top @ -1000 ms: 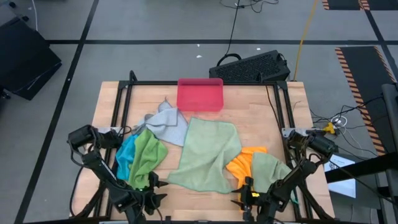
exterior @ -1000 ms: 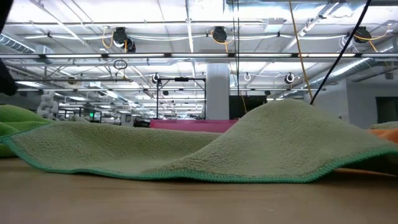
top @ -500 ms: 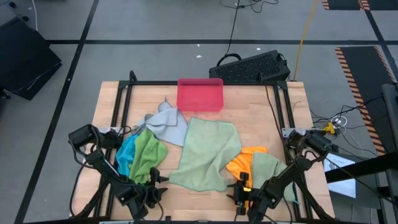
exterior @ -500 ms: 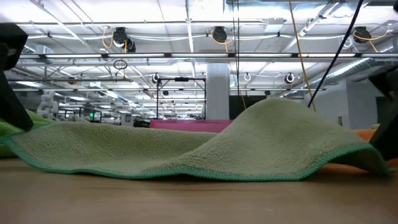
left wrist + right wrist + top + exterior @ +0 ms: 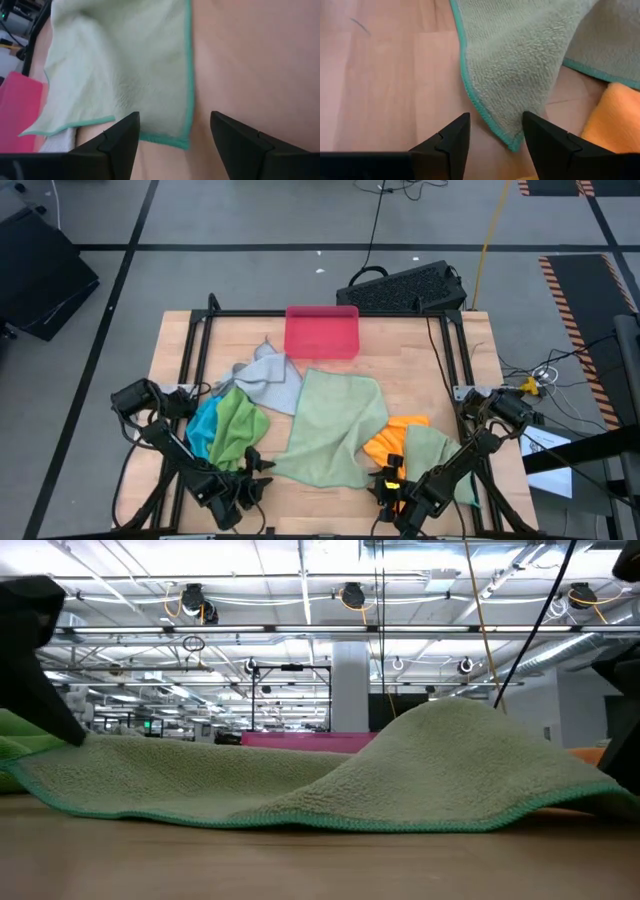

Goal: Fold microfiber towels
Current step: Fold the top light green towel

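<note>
Pretty bright, even light all round, coming from the long ceiling strips you can see in the low view. Shadows on the table are soft, barely there. Low view's near tabletop is blurry, and both wrist views look a bit soft, washed pinkish.

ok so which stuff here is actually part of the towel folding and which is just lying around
Part of the job:
- large pale green towel, spread in the middle
- grey towel
- blue towel
- bright green towel
- orange towel
- second pale green towel
- left gripper and right gripper, both open at the big towel's near corners

Lying about:
- pink tray
- black box with a handle behind the table
</note>
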Controlling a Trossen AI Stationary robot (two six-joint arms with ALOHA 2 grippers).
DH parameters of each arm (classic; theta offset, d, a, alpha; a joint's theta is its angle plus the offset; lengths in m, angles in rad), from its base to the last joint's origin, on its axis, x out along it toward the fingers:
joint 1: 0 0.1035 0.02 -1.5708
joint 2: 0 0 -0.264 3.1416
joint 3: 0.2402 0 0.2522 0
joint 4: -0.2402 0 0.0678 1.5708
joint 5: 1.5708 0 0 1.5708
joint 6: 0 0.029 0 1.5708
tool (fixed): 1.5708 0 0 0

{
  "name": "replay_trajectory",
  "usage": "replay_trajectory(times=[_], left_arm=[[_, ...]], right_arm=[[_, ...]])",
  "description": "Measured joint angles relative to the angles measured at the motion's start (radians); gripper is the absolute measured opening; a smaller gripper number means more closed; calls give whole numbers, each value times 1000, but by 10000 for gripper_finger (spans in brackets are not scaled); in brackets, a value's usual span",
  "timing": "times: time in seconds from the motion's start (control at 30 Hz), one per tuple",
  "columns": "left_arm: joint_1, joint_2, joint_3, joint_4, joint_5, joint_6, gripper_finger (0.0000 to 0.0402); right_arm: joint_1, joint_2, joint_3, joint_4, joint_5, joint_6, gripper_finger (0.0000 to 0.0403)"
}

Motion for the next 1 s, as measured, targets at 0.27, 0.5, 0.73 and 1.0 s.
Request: replay_trajectory(times=[0.27,0.5,0.73,1.0], left_arm=[[39,-5,-45,39,15,-10,177],[37,-9,-43,36,78,-42,29],[-11,-128,-31,21,216,-78,13],[-82,-307,-22,30,160,-33,6]], right_arm=[[-15,19,-43,83,4,22,164],[-21,16,-53,138,-18,34,55],[-14,-65,47,162,-148,-20,12],[-20,-163,90,143,-129,-150,4]])
